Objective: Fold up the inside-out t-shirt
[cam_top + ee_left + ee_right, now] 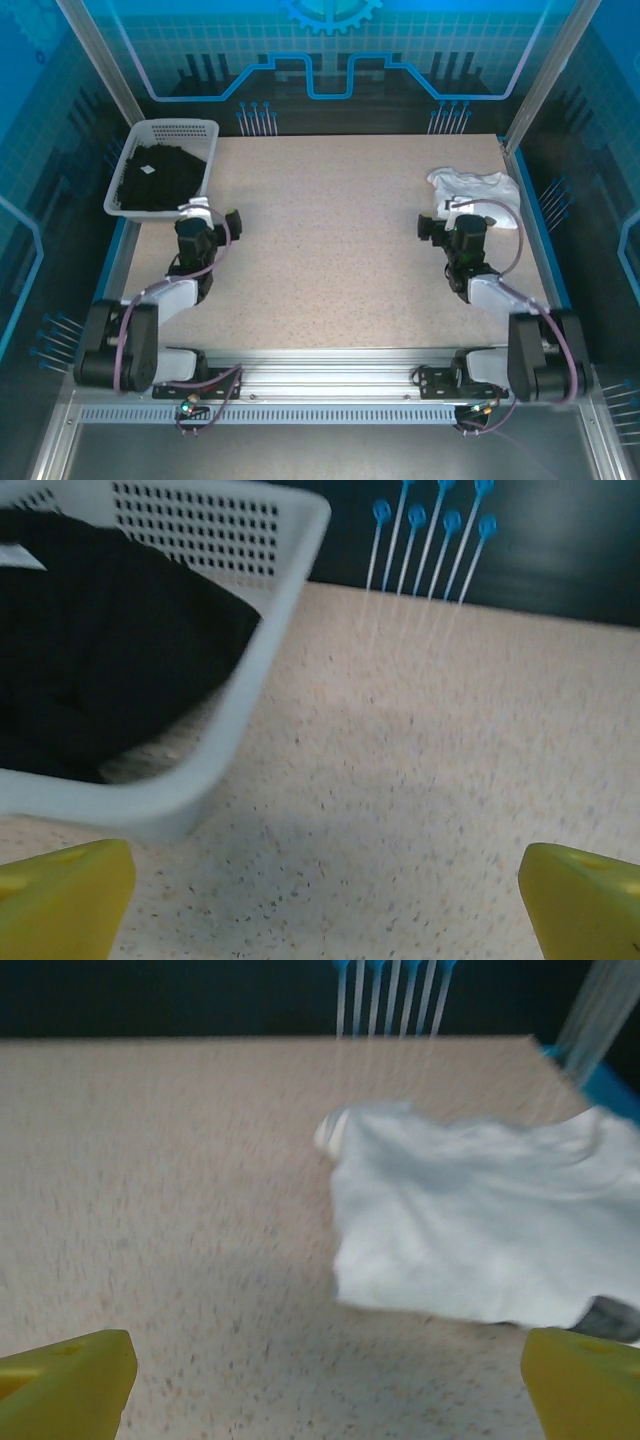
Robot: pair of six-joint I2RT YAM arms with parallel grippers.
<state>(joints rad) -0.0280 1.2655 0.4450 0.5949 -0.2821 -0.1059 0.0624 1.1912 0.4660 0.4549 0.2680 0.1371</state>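
Inside-out t-shirt [160, 172] is sitting bunched in the white basket [213, 150], so I'm guessing we're looking at the fetch step. Left tool [320, 905] is hovering just in front of the basket, spread wide, empty. Right tool [325, 1385], far right of the basket by a white garment [480, 190], is gaping too. The next reach is needing to clear the rim. Bare table [330, 250] right of the basket is offering loads of room.
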